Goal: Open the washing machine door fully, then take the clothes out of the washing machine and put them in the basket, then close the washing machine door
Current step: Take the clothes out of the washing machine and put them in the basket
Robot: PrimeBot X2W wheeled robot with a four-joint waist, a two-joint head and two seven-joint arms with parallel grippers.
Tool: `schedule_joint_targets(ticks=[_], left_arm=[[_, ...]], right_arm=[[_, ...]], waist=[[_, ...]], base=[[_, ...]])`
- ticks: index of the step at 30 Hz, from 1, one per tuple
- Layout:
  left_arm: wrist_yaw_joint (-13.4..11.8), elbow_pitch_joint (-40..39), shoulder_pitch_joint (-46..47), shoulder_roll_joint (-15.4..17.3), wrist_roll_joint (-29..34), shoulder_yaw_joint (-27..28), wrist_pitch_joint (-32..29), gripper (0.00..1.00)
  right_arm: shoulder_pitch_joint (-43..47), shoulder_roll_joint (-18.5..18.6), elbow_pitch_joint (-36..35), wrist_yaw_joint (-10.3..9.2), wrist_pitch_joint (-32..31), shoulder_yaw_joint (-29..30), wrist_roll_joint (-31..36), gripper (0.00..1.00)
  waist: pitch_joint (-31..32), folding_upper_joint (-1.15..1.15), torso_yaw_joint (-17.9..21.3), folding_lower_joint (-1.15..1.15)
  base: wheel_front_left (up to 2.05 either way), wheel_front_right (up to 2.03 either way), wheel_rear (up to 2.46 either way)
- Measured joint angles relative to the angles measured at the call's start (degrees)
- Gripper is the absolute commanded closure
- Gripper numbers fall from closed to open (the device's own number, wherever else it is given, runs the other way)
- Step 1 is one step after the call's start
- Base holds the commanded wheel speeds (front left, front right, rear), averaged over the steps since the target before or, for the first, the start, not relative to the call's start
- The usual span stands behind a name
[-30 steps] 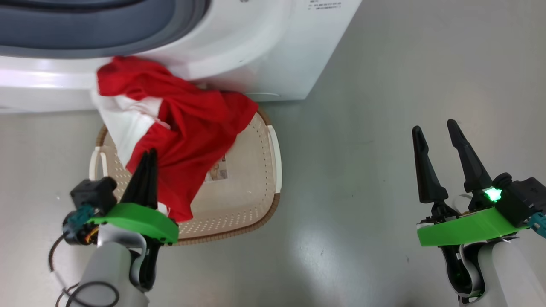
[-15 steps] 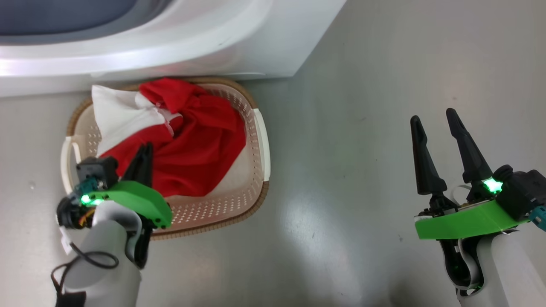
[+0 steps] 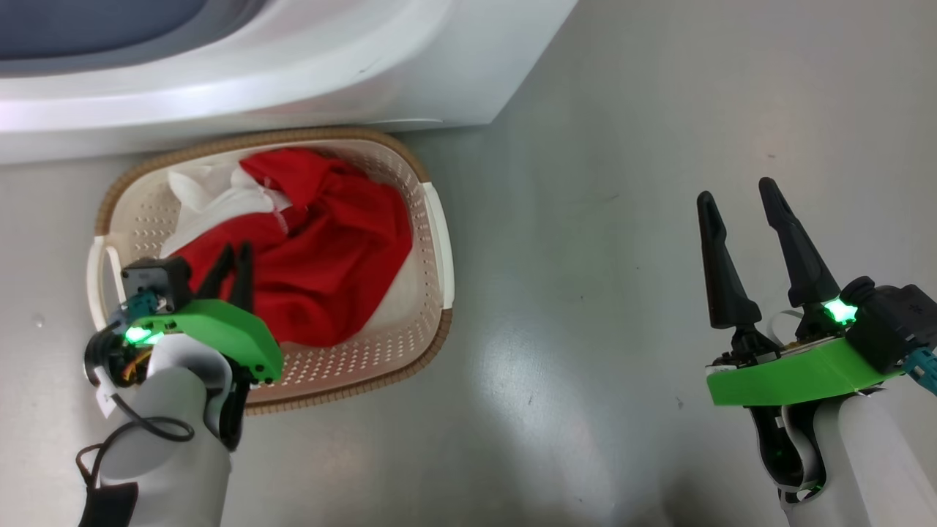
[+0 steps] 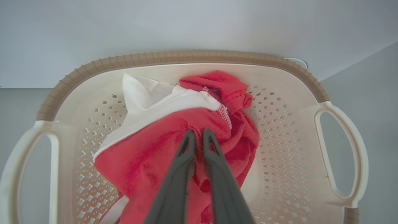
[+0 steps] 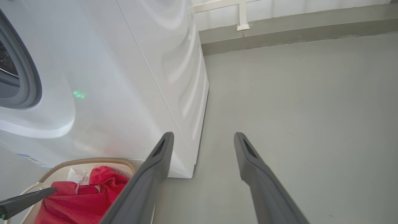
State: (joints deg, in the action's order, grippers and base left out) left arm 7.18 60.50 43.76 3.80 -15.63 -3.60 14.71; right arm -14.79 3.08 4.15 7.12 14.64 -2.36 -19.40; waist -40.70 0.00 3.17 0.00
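Observation:
The red clothes (image 3: 329, 249) with white trim lie bunched inside the cream basket (image 3: 432, 219), which stands on the floor against the white washing machine (image 3: 293, 80). My left gripper (image 3: 234, 256) reaches down into the basket. In the left wrist view its fingers (image 4: 186, 155) stand almost together, with only a thin gap, opening to let go of the red fabric (image 4: 149, 168). My right gripper (image 3: 736, 192) hangs open over bare floor well to the right, holding nothing. The washing machine door is out of view.
The grey-blue gasket (image 5: 28, 77) and part of the drum opening show on the machine's front (image 5: 124, 77). Grey floor (image 3: 585, 293) spreads between the basket and my right arm. A wall skirting (image 5: 279, 28) runs behind the machine.
The clothes came down from the machine's lip into the basket with my left gripper. The head camera has tilted, so the basket sits slightly higher and further left in view. The right arm kept its pose.

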Motion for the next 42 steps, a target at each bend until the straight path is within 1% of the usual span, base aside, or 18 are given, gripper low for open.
schedule_joint_targets(ticks=[8,15,27,33,42], left_arm=[[0.0,-3.3,-0.6,-0.2,0.0,1.6,0.0,0.00],[0.0,-7.9,-4.5,-0.6,0.3,3.2,0.0,0.00],[0.0,-20.7,-12.6,-0.8,3.1,7.0,0.0,0.00],[0.0,-27.6,-17.8,-0.9,4.6,7.4,0.0,0.00],[0.0,-37.8,-26.5,-1.0,4.6,8.7,0.0,0.00]], right_arm=[[0.0,0.0,0.8,-0.01,0.0,0.3,0.0,0.00],[0.2,0.0,1.9,0.00,0.0,0.4,0.0,0.00],[2.9,0.5,4.0,0.00,0.0,0.3,-0.3,0.00],[5.6,1.0,4.7,0.00,0.0,0.2,-0.8,0.00],[10.4,1.4,5.1,0.00,0.0,0.2,-1.9,0.00]], waist=[[2.4,0.00,-0.7,0.00],[5.6,0.00,-1.3,0.00],[14.0,0.00,-2.5,0.00],[18.6,0.00,-3.1,0.00],[25.4,0.00,-3.8,0.00]], base=[[0.00,0.00,0.00],[0.00,0.00,0.00],[0.00,0.00,0.00],[0.00,0.00,0.00],[0.00,0.00,0.00]])
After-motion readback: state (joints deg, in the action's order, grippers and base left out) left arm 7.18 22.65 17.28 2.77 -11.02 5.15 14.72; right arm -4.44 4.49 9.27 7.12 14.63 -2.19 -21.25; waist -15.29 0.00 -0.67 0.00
